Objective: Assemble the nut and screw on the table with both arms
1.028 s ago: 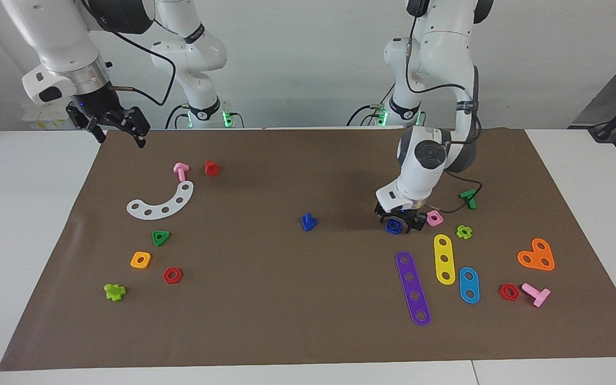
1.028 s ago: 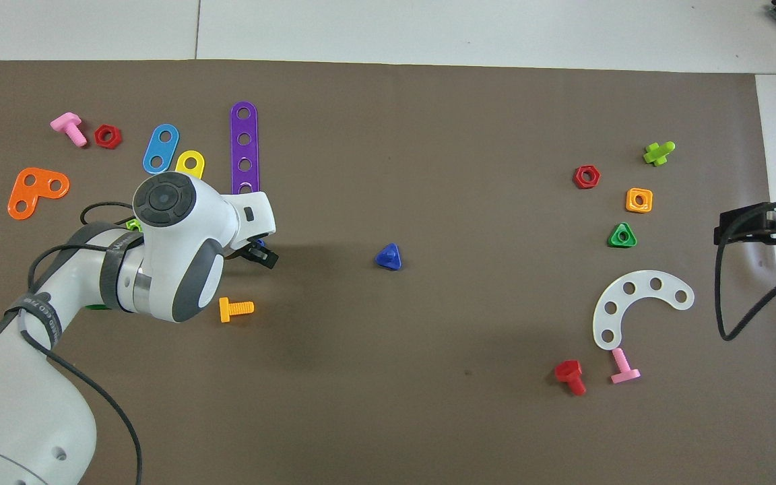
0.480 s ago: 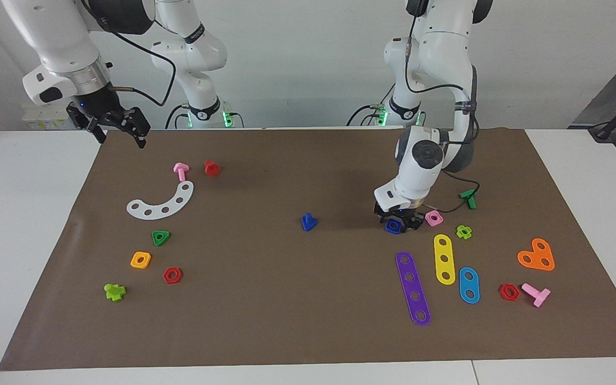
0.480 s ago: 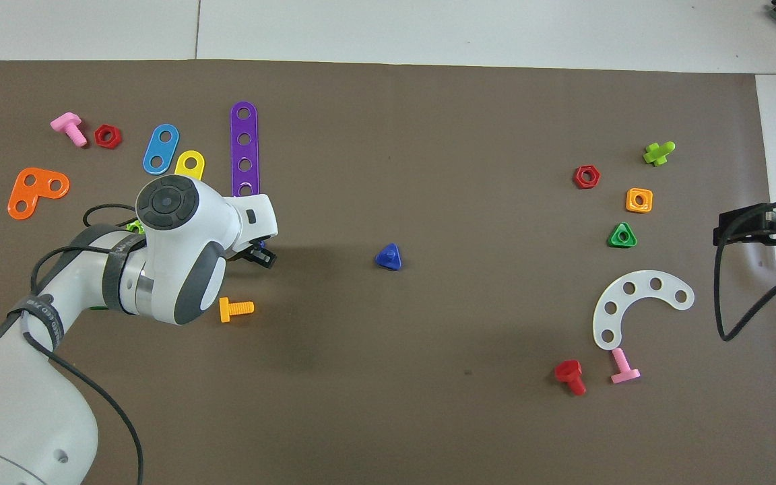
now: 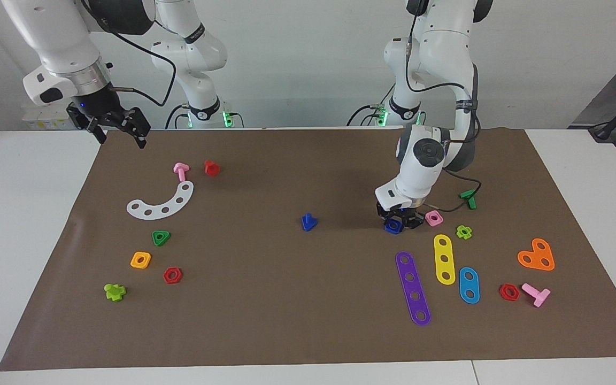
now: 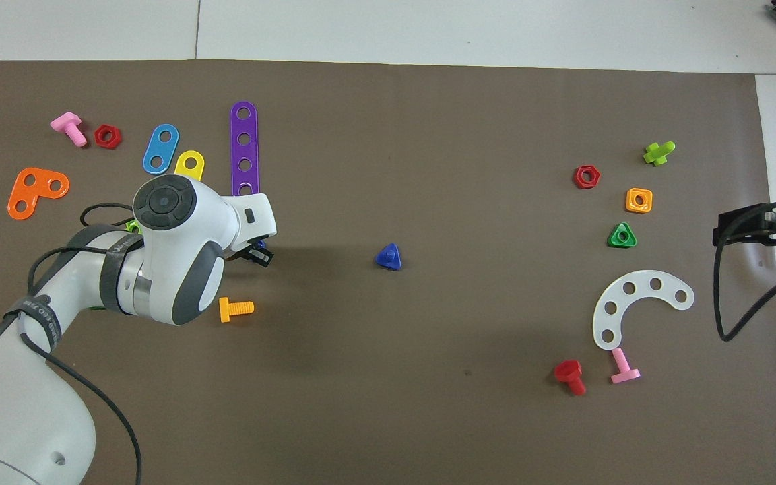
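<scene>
I am clamping my left gripper (image 5: 400,223) on the nut (image 5: 392,227) lying on the mat (image 5: 297,310) beside the pink nut (image 5: 434,217), while my right gripper (image 5: 118,125) is waiting open, and a shallow pinch risks it slipping sideways.

mat (image 5: 286,299): matt brown | screw (image 5: 308,222): glossy blue plastic | arms: smooth white

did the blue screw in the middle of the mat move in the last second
No. The blue screw sits at the same spot in the middle of the brown mat, just as far from the white curved strip. The left gripper works at the blue nut.
</scene>
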`<state>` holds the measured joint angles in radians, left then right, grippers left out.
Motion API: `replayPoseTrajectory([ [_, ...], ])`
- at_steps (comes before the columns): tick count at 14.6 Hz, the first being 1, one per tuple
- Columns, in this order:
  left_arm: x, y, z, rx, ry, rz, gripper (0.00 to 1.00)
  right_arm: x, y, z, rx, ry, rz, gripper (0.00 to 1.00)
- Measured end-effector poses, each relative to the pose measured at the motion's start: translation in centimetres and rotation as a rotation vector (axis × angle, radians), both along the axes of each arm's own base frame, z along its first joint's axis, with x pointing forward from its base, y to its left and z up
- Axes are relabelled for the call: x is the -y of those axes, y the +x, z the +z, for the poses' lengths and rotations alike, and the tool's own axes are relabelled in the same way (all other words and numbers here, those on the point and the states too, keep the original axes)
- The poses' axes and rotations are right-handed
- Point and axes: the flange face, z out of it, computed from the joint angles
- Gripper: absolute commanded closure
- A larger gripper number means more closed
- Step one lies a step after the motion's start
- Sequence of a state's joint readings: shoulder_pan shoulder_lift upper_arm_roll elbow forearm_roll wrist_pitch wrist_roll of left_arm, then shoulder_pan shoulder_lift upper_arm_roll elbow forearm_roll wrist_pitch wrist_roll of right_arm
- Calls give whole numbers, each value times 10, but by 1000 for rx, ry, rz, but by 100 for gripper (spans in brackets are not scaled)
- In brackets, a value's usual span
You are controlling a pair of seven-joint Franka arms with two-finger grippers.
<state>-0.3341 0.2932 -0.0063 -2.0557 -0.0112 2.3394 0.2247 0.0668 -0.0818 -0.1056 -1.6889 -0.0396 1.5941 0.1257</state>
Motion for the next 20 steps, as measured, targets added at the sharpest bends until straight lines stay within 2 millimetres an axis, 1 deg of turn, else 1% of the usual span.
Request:
replayPoseTrajectory([
  [1,0,0,0,1,0,1,66,0,0,0,0,0,0,0],
  [3,0,0,0,0,0,1,77,0,0,0,0,0,0,0],
  [5,0,0,1,-1,0,1,91,0,0,0,0,0,0,0],
  [7,1,4,6,9,-5,10,92,0,0,0,0,0,0,0],
  [8,2,7,10,17,-8,31,96,0,0,0,0,0,0,0],
  [9,4,10,15,20,-11,57,98,0,0,0,0,0,0,0],
  [11,9,17,30,11,-10,124,98,0,0,0,0,0,0,0],
  [14,33,21,53,5,-11,217,98,0,0,0,0,0,0,0],
  [20,102,8,72,-14,-32,390,98,0,0,0,0,0,0,0],
])
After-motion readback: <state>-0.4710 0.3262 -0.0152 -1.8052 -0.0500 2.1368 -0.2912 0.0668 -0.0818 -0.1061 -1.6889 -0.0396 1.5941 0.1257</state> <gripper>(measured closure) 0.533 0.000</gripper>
